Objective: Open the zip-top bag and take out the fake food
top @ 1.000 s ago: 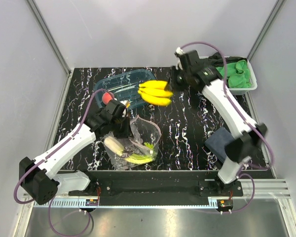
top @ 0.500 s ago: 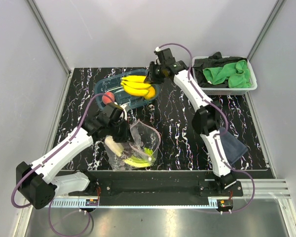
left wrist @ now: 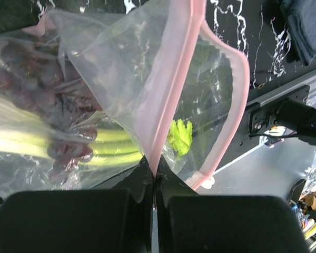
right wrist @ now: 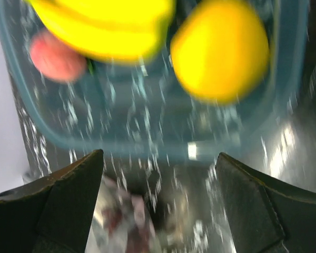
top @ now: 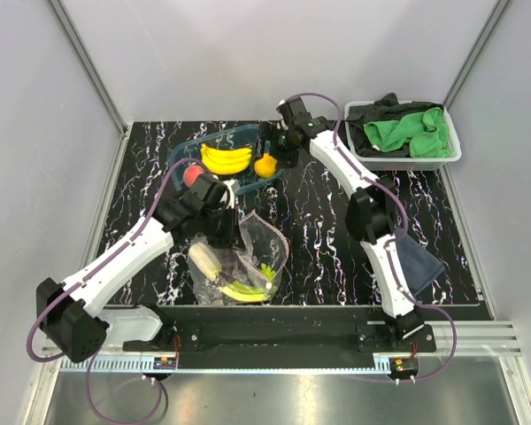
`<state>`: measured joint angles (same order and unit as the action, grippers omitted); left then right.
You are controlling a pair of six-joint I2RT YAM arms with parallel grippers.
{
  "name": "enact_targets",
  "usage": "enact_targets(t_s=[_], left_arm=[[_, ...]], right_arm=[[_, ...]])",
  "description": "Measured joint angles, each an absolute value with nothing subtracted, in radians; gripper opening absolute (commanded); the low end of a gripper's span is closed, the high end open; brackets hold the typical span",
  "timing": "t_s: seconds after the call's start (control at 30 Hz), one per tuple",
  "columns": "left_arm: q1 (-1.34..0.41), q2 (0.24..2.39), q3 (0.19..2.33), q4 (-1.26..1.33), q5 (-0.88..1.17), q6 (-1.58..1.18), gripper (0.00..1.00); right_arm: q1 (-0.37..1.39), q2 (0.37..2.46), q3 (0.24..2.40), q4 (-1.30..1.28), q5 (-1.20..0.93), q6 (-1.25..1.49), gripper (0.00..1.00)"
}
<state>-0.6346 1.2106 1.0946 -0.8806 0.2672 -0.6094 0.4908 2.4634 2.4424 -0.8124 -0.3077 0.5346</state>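
The left gripper [left wrist: 154, 176] pinches the pink strip [left wrist: 171, 89] of the zip-top bag [left wrist: 121, 58], grapes [left wrist: 52, 79] and leek [left wrist: 95, 142] inside it, while the right gripper [right wrist: 159, 158] hangs spread over the tray [right wrist: 147, 142] holding the banana bunch [top: 226, 159], lemon [top: 265, 166] and peach [top: 193, 174].

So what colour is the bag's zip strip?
Pink; the zip strip shows best from the left wrist.

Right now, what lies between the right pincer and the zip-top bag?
Top view: from the right pincer comes the lemon in the blue tray, then bare table up to the zip-top bag.
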Motion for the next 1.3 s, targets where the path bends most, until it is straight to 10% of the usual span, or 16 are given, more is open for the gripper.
enact_targets(t_s=[0.2,0.53,1.3], left_arm=[[-0.635,1.269,1.134,-0.861,0.271,-0.610,0.00],[-0.651,1.358,1.215,-0.841,0.292,-0.610,0.00],[-0.821,1.567,1.527,-0.833,0.288,-0.702,0.00]], right_arm=[[0.491,2.091,1.987,-0.821,-0.332,0.478,0.88],[0.510,1.441,1.321,-0.707,-0.453,0.481,0.36],[0.581,1.561,1.027,-0.347,-0.596,0.626,0.13]])
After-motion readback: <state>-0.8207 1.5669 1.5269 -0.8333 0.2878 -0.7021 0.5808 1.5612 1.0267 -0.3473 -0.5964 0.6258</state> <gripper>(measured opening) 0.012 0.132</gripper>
